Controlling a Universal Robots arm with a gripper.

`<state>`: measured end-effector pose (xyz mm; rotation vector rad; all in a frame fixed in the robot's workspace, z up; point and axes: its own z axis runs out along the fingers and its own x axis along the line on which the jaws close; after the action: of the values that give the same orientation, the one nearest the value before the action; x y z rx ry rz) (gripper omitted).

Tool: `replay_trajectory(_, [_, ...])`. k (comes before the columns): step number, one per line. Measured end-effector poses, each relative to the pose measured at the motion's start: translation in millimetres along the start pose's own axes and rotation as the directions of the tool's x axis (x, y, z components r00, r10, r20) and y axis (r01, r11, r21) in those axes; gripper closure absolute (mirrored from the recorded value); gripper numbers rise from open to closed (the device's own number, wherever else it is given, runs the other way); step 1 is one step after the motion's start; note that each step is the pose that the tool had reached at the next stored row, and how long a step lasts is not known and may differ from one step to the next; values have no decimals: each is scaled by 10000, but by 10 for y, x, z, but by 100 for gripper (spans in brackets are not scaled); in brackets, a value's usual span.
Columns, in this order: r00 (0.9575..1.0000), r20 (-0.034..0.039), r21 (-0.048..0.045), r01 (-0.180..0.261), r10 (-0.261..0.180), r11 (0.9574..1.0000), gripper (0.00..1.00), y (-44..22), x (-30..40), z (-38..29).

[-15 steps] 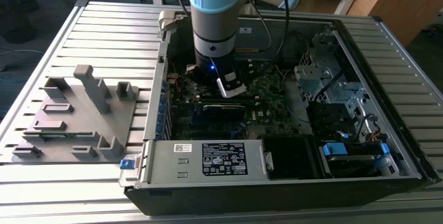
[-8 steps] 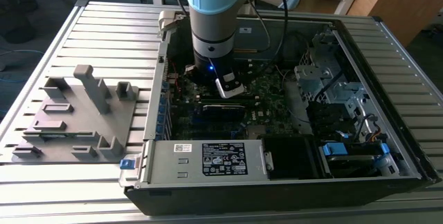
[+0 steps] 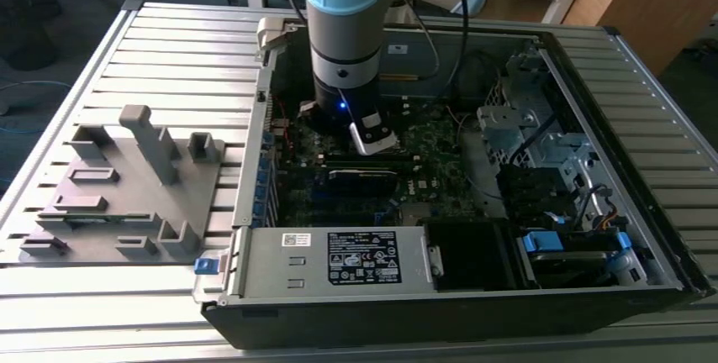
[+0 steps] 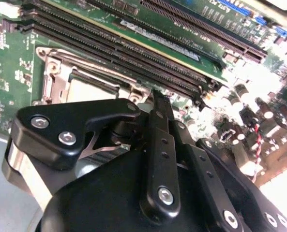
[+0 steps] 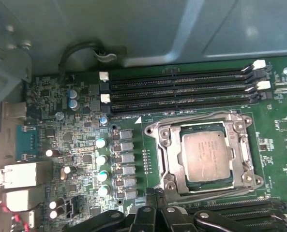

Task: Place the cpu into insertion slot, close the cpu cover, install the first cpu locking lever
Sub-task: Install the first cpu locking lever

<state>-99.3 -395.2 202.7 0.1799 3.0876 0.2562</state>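
The cpu (image 5: 206, 154), a dull silver square, lies flat in the socket on the green motherboard. The cpu cover (image 5: 168, 145), a thin silver frame, lies down around it. In the second wrist view the cpu cover (image 4: 53, 79) and a patch of the cpu (image 4: 87, 89) show past the black gripper body. My gripper (image 4: 157, 95) is low over the board at the socket's edge, on the side by the memory slots, and its fingertips are pressed together with nothing between them. In the first wrist view the gripper (image 5: 153, 192) sits just off the socket's corner. In the exterior view the gripper (image 3: 376, 146) reaches down into the open case.
Long black memory slots (image 5: 182, 89) run beside the socket. Capacitors and chokes (image 5: 102, 159) stand on its other side. The computer case (image 3: 628, 69) walls in the board, with a power supply (image 3: 336, 258) in front and a drive cage (image 3: 539, 140) at the exterior view's right. A grey fixture (image 3: 124, 186) lies outside.
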Motion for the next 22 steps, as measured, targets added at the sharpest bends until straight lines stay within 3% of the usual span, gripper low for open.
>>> replay_trajectory(11, [10000,0,0,0,0,10000,90,24,-4,-140])
replay_trajectory(19, [10000,-1,1,2,-2,10000,90,25,-7,-144])
replay_trajectory(22, [10000,-1,1,0,0,10000,90,29,-46,-142])
